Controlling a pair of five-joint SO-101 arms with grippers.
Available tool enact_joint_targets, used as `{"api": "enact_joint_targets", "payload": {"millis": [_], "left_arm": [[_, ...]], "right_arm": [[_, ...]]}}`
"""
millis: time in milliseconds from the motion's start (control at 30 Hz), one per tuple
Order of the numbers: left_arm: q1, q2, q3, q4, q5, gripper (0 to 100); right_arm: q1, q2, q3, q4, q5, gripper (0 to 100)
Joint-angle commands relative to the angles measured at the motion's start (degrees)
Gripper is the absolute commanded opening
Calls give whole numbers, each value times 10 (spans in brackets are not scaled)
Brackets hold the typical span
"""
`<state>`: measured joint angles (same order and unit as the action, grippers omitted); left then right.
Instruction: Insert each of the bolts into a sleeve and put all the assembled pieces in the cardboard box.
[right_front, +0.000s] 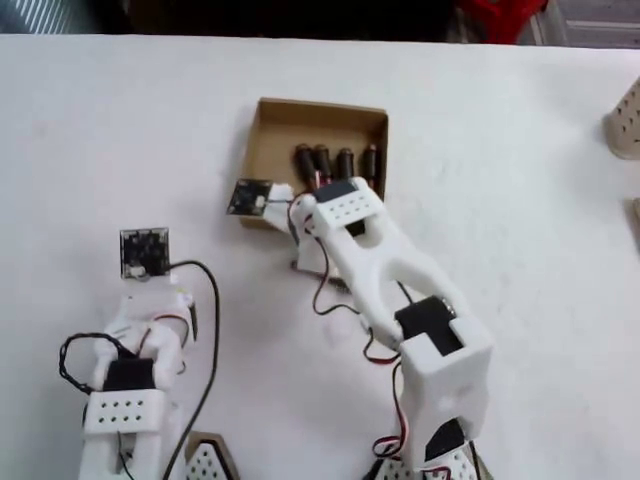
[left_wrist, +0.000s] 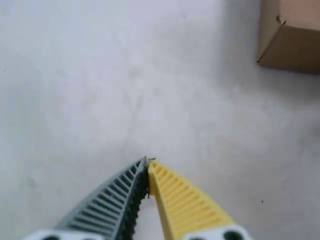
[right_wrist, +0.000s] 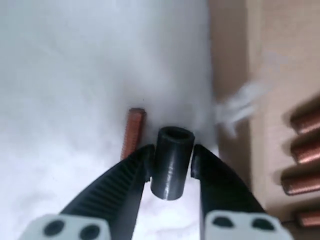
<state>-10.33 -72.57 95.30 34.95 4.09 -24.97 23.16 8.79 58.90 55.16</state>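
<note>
The cardboard box (right_front: 290, 130) sits on the white bench (right_front: 500, 150), a little left of the middle and towards the far side. Four dark assembled pieces (right_front: 335, 160) lie side by side in its right half. The right arm (right_front: 400, 280) stretches from the near right edge up to the box's near side. Its right pincer (right_wrist: 172, 150) is pinching a black sleeve (right_wrist: 172, 167) between its two dark fingers (right_wrist: 125, 180), over the bench just outside the box wall. The sleeve is gripped across its middle, and its open bore shows at the end pointing away from the wrist. A copper-coloured bolt (right_wrist: 134, 131) lies flat on the bench just beside the sleeve, on the side away from the box. One end of the bolt is hidden behind a finger, so I cannot tell whether it touches the sleeve. In the right wrist view the copper threaded ends of the boxed pieces show inside the box. The left arm (right_front: 130, 380) is folded back at the near left of the bench, well apart from the box. Its left pincer (left_wrist: 148, 166), one finger grey and the other yellow, is pressed together with nothing between the tips, above bare bench. A corner of the box shows farther off in that arm's wrist view.
</note>
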Motion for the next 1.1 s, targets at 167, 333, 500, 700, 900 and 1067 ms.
{"api": "enact_joint_targets", "payload": {"millis": [167, 333, 500, 700, 900, 1067], "left_arm": [[4, -7, -4, -9, -4, 22], [4, -7, -4, -9, -4, 22], [4, -7, -4, -9, -4, 22], [4, -7, -4, -9, -4, 22], [4, -7, -4, -9, -4, 22], [4, -7, -4, -8, -4, 22]], "right_arm": [[33, -5, -10, -10, 18, 126], [29, -3, -11, -11, 19, 50], [23, -1, -11, -9, 19, 63], [27, -7, -6, -7, 9, 16], [27, -65, -4, 76, -112, 16], [65, -183, 69, 79, -231, 16]]}}
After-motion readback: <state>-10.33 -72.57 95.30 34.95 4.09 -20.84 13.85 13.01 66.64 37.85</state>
